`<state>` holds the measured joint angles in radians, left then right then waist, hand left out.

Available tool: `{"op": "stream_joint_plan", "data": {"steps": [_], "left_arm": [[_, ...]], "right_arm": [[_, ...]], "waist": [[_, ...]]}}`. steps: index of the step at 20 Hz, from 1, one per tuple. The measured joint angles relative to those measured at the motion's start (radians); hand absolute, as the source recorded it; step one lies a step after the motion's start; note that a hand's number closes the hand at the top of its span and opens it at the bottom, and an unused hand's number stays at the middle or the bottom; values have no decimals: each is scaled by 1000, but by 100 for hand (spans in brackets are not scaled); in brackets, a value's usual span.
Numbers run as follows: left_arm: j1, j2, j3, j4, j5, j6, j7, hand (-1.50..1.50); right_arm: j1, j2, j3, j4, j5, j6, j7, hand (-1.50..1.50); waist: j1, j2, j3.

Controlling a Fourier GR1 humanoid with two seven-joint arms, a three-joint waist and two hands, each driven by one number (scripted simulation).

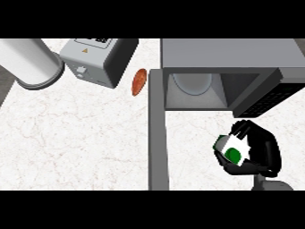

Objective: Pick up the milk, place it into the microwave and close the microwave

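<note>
Milk tilted in rt robot hand

The matte black right hand had thick, segmented fingers with faint grey highlights, and behind it showed a rounded grey forearm.

The milk, a white carton with a round green mark, sits tilted in the curled right hand, just in front of the grey microwave (its door swung wide open), still outside the cavity.
</note>
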<state>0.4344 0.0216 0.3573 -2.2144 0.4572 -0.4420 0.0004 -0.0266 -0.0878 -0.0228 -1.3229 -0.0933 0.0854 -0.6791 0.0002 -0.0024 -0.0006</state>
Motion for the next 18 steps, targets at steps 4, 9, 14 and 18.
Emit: {"op": "stream_joint_plan", "data": {"steps": [4,9,14,18], "left_arm": [[13,-2,12,-4,17,-17,11,-150],[4,2,41,20,26,-38,8,-150],[-14,4,59,45,26,-49,10,-150],[-57,35,89,98,40,-56,10,-150]], "right_arm": [[-48,21,32,-83,62,-91,114,150],[-167,31,36,-67,127,-174,239,150],[-356,30,-4,107,154,-215,283,150],[-424,17,-47,201,152,-230,225,150]], "waist": [[5,0,0],[7,2,0],[13,3,1],[-4,-9,6]]}}
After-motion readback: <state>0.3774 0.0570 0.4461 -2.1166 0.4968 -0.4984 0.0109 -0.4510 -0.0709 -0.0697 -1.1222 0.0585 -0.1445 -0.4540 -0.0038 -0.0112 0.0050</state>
